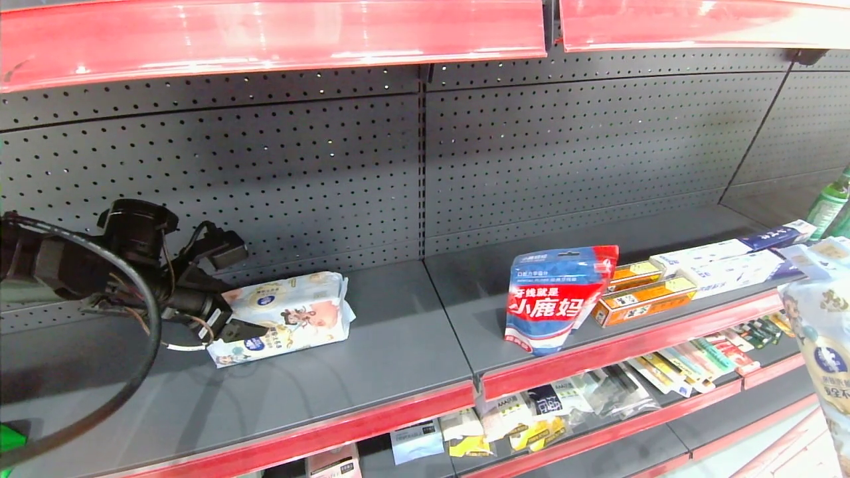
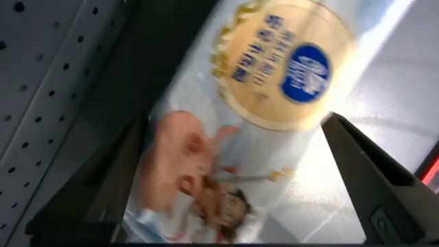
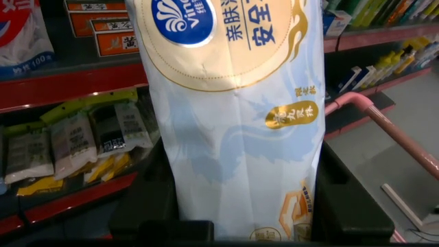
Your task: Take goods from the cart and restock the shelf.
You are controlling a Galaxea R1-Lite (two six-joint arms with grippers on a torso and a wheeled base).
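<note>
A red, white and blue stand-up plastic pouch (image 1: 558,299) stands near the front edge of the grey metal shelf board (image 1: 398,345), and everything else is placed from it. Well to the robot's left of the pouch, on the same board, a white soft plastic pack of wipes with a cartoon print (image 1: 285,312) (image 2: 233,137) lies flat, its far end pointing back toward the pouch. The left gripper (image 1: 226,312) (image 2: 236,120) is at the end of this pack farthest from the pouch. Its black fingers (image 2: 110,185) are spread wide, one beside each long side, so the pack sits between them, not yet gripped and resting on the board. Well to the right of the pouch, past the front edge of the board, a tall white and pale blue soft pack with a round gold label (image 1: 820,332) (image 3: 240,103) is held upright off the shelf. The right gripper (image 3: 243,158) has its dark fingers (image 3: 151,199) pressed to the pack's two sides, with the pack filling the gap between them. Just beside the pouch on its right lie flat orange cardboard boxes (image 1: 641,292), then long white and blue boxes (image 1: 724,262) farther right, and a green bottle (image 1: 830,206) beyond those. Below the pouch, small sachets (image 1: 524,425) lie on the lower shelf.
</note>
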